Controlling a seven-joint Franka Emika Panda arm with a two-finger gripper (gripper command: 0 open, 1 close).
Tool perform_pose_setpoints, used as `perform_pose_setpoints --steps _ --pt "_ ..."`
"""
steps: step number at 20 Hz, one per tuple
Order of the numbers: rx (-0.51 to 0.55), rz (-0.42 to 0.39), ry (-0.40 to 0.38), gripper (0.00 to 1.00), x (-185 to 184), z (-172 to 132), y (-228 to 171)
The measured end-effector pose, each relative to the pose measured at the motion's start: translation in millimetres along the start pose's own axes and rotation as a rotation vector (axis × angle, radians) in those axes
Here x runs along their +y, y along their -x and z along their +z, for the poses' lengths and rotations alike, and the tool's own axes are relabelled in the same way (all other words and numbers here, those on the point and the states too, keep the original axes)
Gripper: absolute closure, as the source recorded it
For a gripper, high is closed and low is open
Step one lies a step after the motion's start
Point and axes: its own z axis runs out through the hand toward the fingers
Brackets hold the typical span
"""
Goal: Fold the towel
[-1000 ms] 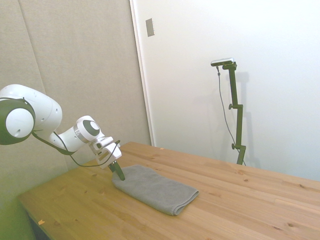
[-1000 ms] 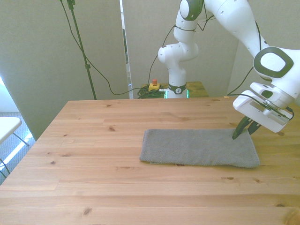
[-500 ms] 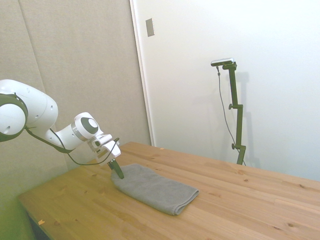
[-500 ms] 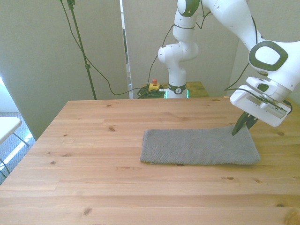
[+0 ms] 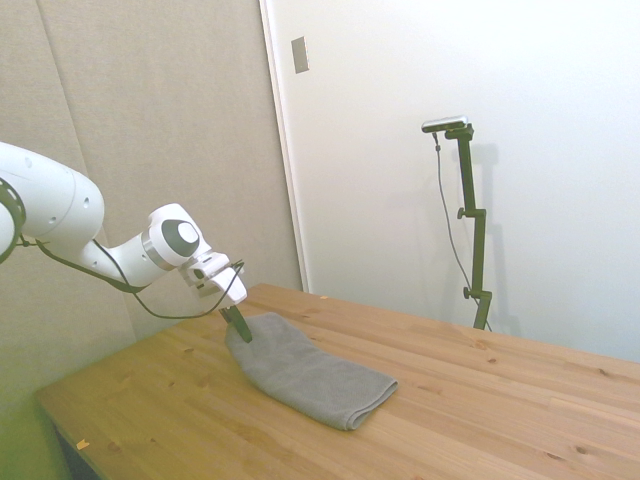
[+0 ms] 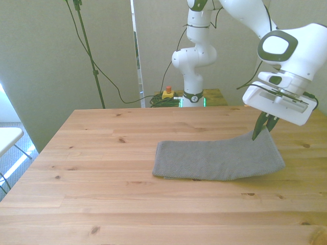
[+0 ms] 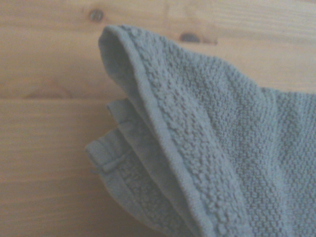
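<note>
The gripper (image 6: 259, 133) is pinching one corner of the towel (image 6: 217, 160), its jaws pressed together on the cloth, and that corner is standing raised off the wooden table (image 6: 102, 153) while the rest of the grey towel is trailing away from the jaws and lying flat on the boards. The main risk, as I am judging it, is that the jaws are gripping only some of the layers: the wrist view is showing the towel (image 7: 207, 148) with a top layer peeling up and lower edges sagging beneath the jaws, so a carry across could be leaving a layer behind or letting the corner slip free. Dragging instead of lifting could also be sliding the whole cloth. Nothing else is lying on the table near the jaws or blocking the way across.
</note>
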Motion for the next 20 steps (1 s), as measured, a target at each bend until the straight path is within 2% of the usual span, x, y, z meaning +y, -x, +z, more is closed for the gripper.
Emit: perform_pose_setpoints --steps 7,13,17,18,20 --pt "-0.047 0.071 -0.069 1.00 66.0 -24.5 -74.9" --pt "-0.078 0.146 -0.090 1.00 117.6 -23.9 -127.3" --pt "-0.096 0.189 -0.083 1.00 148.4 -8.2 -159.0" --pt "-0.101 0.196 -0.077 0.00 153.7 -2.6 -164.9" --pt "-0.120 0.213 -0.070 0.00 161.8 6.7 -173.9"
